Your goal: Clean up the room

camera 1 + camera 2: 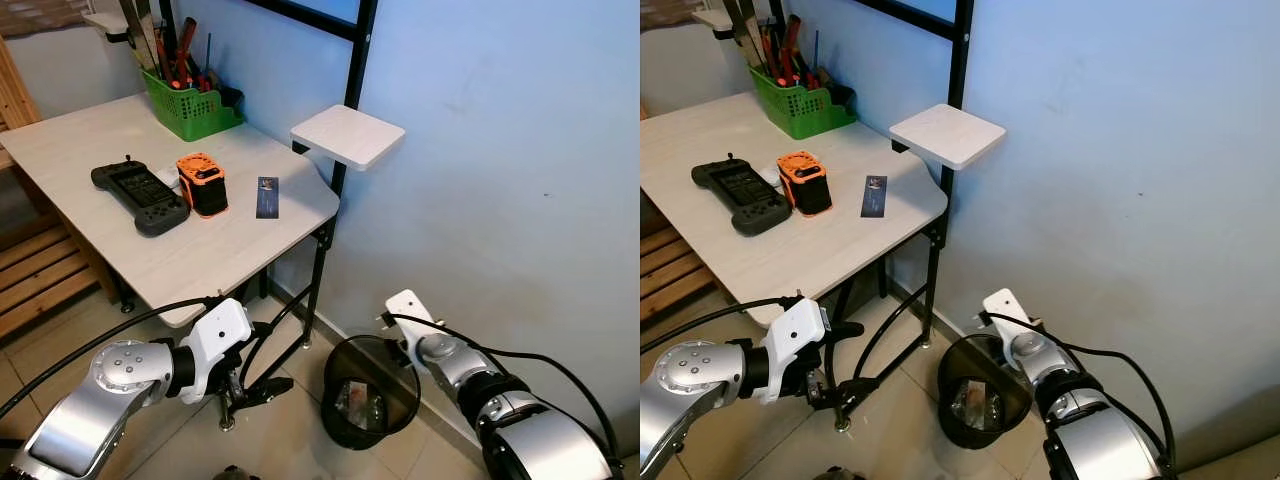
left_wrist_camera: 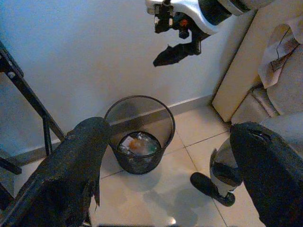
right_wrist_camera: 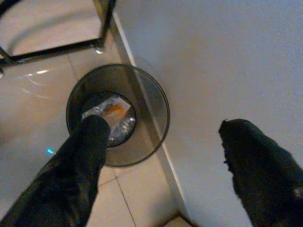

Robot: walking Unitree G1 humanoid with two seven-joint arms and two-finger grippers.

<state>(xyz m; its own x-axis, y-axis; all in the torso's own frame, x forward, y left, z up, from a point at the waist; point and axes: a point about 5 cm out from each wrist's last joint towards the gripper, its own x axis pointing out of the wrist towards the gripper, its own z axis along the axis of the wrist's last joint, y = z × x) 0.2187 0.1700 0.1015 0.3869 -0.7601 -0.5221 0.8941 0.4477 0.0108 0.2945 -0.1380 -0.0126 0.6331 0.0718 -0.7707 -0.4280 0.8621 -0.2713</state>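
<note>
A black mesh trash bin (image 1: 345,430) stands on the tiled floor against the blue wall, right of the table leg. Crumpled wrappers (image 2: 137,144) lie at its bottom. My right gripper (image 3: 163,165) hangs above the bin's wall-side rim, open, with nothing between its fingers. My left gripper (image 2: 170,170) is low beside the table's frame, left of the bin and pointing toward it, also open and empty. In the left wrist view the right gripper (image 2: 173,52) shows high above the bin (image 2: 142,163).
A light wooden table (image 1: 230,260) on a black frame holds a black controller (image 1: 140,197), an orange device (image 1: 203,183), a dark card (image 1: 267,197) and a green basket of tools (image 1: 190,108). A white shelf (image 1: 347,134) juts out. A beige sofa (image 2: 274,80) stands right of the bin.
</note>
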